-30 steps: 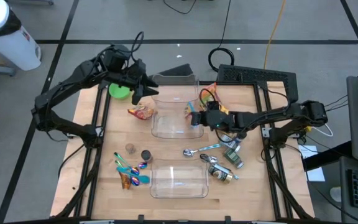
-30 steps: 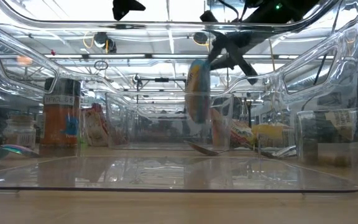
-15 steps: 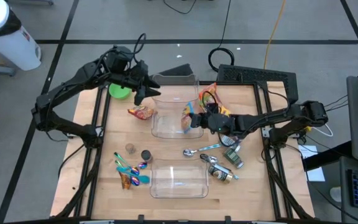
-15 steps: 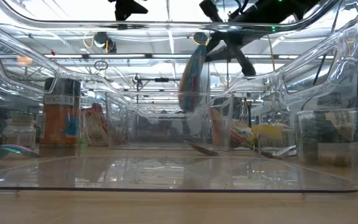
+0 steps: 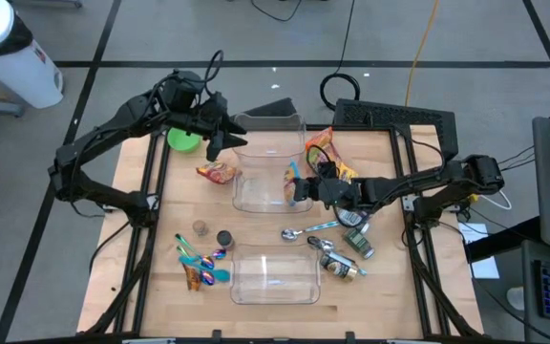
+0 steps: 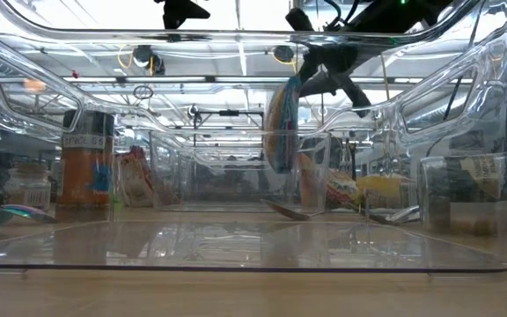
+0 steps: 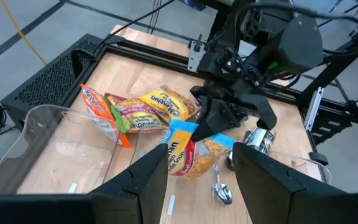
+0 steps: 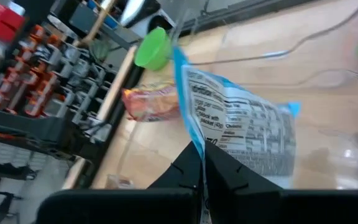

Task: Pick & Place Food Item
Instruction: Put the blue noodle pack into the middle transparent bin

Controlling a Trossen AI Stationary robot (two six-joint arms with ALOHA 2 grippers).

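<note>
Even, bright overhead light. In the low view, ceiling strip lights glare and reflect in the clear bin (image 6: pixel 236 132) walls, which warp the room behind. The right wrist view shows motion blur across the snack packet (image 8: pixel 241 127). Shadows on the table (image 5: pixel 256 234) are soft.

My table (image 5: pixel 141 239) is pale, matt wood in a black metal frame. All three bins (image 5: pixel 267 162) are clear, glossy plastic. I hold a shiny blue foil-like snack packet (image 7: pixel 182 149) in matt black fingers (image 8: pixel 229 171). I see a polished metal spoon (image 5: pixel 306 230) and a smooth green plastic bowl (image 5: pixel 181 140).
</note>
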